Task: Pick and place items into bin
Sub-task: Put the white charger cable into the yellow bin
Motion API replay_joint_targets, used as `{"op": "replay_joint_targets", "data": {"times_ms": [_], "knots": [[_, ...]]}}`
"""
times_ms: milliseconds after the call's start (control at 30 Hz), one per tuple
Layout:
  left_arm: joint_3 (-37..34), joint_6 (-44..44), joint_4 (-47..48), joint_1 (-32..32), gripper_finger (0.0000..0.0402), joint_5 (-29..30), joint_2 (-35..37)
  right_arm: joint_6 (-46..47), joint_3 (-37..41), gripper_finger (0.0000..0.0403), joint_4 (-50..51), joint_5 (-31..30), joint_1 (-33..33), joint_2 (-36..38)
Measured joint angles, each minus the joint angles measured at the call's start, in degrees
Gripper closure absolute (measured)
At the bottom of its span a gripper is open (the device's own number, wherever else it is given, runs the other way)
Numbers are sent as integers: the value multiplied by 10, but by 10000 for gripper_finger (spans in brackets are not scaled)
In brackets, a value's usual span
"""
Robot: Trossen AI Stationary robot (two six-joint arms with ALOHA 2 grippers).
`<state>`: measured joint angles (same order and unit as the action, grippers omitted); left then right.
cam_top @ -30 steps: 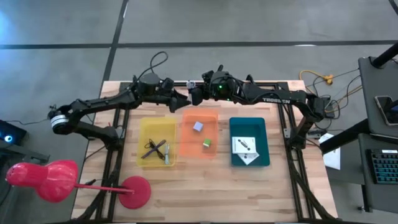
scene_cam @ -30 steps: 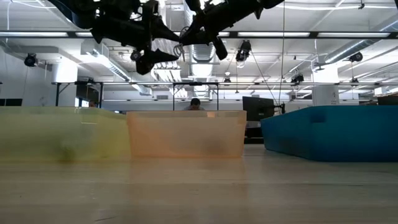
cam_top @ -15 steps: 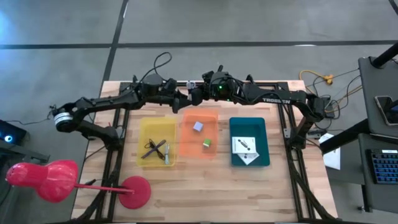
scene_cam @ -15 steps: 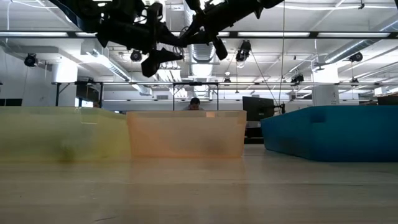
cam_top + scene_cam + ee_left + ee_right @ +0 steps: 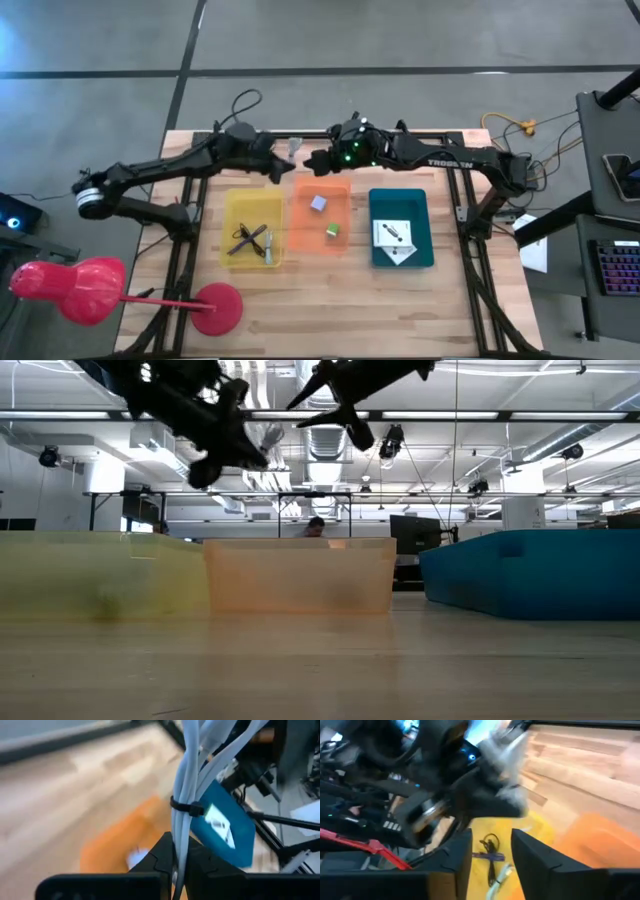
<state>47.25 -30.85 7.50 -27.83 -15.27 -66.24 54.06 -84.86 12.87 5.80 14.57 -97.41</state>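
Note:
A bundle of white cable (image 5: 186, 780), tied with a black band, is high in the air over the far rims of the yellow bin (image 5: 228, 205) and the orange bin (image 5: 300, 215), with my left gripper (image 5: 284, 163) shut on it. Just right of it my right gripper (image 5: 311, 163) stands open with nothing between its fingers (image 5: 455, 857). The orange bin holds a lavender cube (image 5: 318, 203) and a green cube (image 5: 332, 231). In the yellow bin lie a black coiled cable (image 5: 246, 238) and a bundled white cable. White cards (image 5: 393, 236) lie in the blue bin (image 5: 425, 215). My left gripper pinches the white cable bundle between its two fingers (image 5: 161, 856), a little below the black band (image 5: 183, 808). The strands run along the fingers and stick out past their tips. The bundle (image 5: 266, 438) is lifted clear, high above the bins.
The three bins stand side by side in the middle of the wooden table (image 5: 330, 310). A red balloon-like thing (image 5: 75, 290) on a red round foot (image 5: 217, 308) stands at the near left corner. A person (image 5: 315, 527) shows in the room behind.
My left gripper has shut on the white cable. My right gripper, shut on the cable before, has opened and let go; it stays over the orange bin's far rim.

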Motion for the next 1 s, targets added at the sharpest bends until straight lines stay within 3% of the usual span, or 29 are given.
{"op": "replay_joint_targets", "data": {"times_ms": [200, 433, 567, 767, 1000], "knots": [[-17, -143, 185, 25, 398, 43, 130, -24, 0, 244, 57, -28, -2, 28], [-51, -269, 392, 76, 399, 21, 230, -26, 0, 226, 52, -42, -6, 42], [-126, -336, 364, 106, 399, -64, 233, -26, 0, 225, 53, -49, -8, 41], [-207, -384, 280, 133, 391, -70, 202, -26, 2, 225, 54, -48, -19, 38], [-224, -359, 349, 133, 301, -73, 152, -33, 2, 225, 91, -45, -31, 37]]}}
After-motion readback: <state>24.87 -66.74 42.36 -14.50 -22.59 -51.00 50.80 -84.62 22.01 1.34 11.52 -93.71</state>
